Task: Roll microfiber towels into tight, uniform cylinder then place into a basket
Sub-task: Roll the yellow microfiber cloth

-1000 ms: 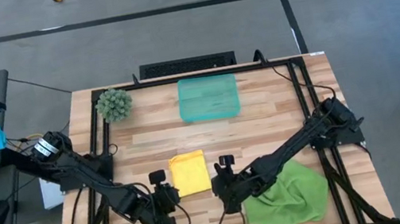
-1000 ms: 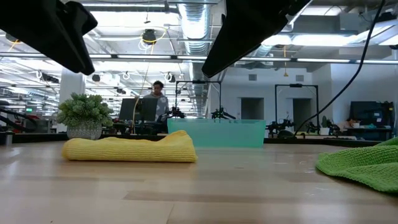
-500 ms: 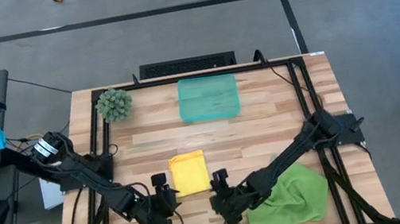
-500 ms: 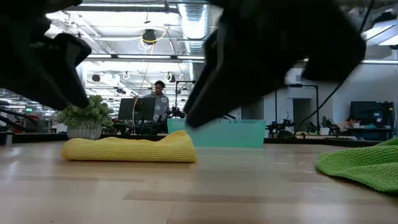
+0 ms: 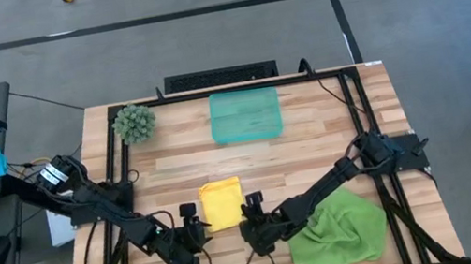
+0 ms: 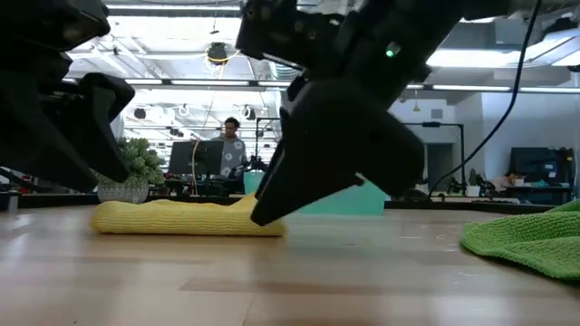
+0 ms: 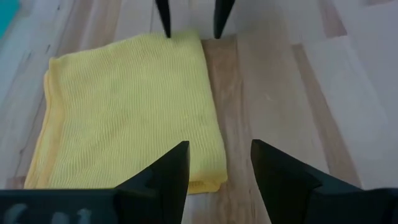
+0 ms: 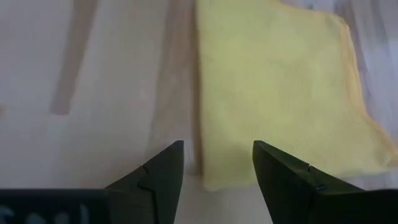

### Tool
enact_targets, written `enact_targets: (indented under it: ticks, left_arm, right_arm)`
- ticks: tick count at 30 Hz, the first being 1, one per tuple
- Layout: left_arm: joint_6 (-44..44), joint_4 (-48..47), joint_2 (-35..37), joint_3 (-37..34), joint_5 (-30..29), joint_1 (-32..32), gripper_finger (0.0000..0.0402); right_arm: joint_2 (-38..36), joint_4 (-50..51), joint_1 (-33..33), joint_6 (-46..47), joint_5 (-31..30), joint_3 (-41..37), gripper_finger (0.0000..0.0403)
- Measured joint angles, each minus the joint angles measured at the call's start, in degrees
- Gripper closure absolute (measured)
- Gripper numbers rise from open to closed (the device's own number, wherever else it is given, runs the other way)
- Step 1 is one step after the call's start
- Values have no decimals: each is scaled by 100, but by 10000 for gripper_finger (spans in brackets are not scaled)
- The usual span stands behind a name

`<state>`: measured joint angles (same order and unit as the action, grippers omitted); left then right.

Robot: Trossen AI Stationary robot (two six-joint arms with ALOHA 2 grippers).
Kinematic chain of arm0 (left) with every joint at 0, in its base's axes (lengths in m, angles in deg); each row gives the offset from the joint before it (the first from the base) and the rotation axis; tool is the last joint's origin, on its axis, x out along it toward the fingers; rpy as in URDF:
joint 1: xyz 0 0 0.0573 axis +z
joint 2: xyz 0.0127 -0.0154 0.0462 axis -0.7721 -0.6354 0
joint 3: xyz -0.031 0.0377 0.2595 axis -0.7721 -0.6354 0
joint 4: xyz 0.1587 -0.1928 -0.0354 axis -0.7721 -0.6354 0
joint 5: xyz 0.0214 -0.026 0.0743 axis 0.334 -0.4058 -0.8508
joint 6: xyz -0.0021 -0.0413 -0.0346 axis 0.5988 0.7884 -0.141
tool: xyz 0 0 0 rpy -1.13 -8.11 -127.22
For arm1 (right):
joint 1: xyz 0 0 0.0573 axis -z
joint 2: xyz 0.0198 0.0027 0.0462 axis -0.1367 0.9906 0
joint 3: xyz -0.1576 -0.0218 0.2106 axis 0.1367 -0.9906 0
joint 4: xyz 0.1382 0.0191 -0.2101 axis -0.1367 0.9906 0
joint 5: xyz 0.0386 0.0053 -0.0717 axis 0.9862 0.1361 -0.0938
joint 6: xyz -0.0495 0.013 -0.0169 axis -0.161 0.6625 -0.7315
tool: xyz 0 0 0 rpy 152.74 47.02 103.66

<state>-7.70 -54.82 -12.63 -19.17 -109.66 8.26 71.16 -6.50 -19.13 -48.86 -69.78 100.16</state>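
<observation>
Two pincers at the near edge of a folded towel. The yellow towel (image 5: 223,203) lies flat on the table (image 5: 315,153) as a folded rectangle, well short of the basket (image 5: 245,114) at the far side. The left pincer (image 5: 197,233) sits just beside the towel's near left corner and the right pincer (image 5: 252,215) just beside its near right corner; both stand with jaws apart and nothing held, as each wrist view shows a clear gap between the dark fingers (image 7: 163,177) with the towel's near hem in front. The green towel (image 5: 338,229) lies crumpled near the right front corner of the table, apart from both pincers.

The step in hand appears to be starting the roll. To do it well, both pincers should take the near hem at matching depth, pinch all layers together, and turn it over evenly so the cylinder stays straight. An uneven bite would likely give a cone rather than a tight, uniform roll.
</observation>
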Motion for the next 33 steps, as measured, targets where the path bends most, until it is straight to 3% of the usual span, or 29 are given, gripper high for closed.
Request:
enact_targets:
  ticks: [9,13,22,28,33]
  left_arm:
    - [-573,861,-702,56,44,60,237]
    - [-393,666,-1022,202,-281,94,237]
    - [-342,279,-914,333,-567,25,237]
    - [-172,-830,-898,707,-848,-87,237]
    - [11,-1227,-917,728,-876,3,237]
  right_arm:
    - [0,52,88,153,22,-92,191]
    - [0,145,89,157,22,-92,194]
    - [0,168,88,164,24,-92,212]
    - [0,177,88,306,23,-92,226]
    - [0,181,88,306,24,-92,230]
